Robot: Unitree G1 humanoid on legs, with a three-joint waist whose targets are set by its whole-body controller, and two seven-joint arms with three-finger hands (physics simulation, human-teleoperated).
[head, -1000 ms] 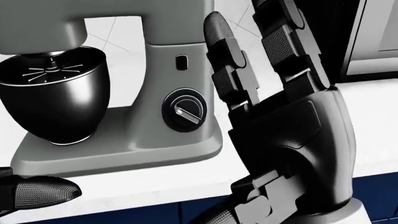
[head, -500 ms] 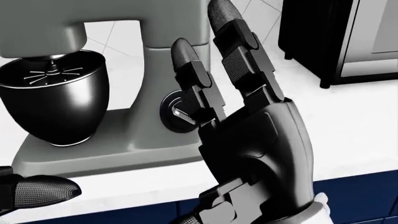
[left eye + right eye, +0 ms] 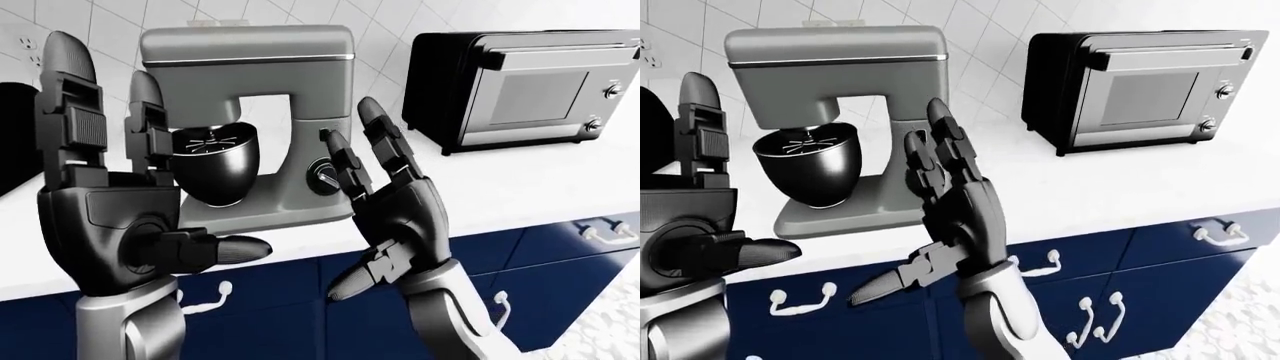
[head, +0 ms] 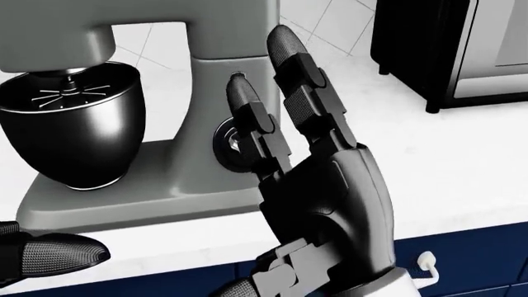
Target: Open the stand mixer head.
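We hold both hands raised and empty, the left hand (image 3: pixel 110 217) palm-out at the left of the left-eye view with its fingers (image 3: pixel 70 112) straight up and thumb jutting right, the right hand (image 3: pixel 395 210) upright beside it, fingers spread and splayed upward, thumb angled down-left.

Head view close and angled down on the grey metal stand mixer (image 4: pixel 165 124), perhaps cropping its top, both eye views further back and also angled down, sharing mixer, black toaster oven (image 3: pixel 520 82), white countertop (image 3: pixel 1120 187), navy cabinet drawers (image 3: pixel 1180 247)
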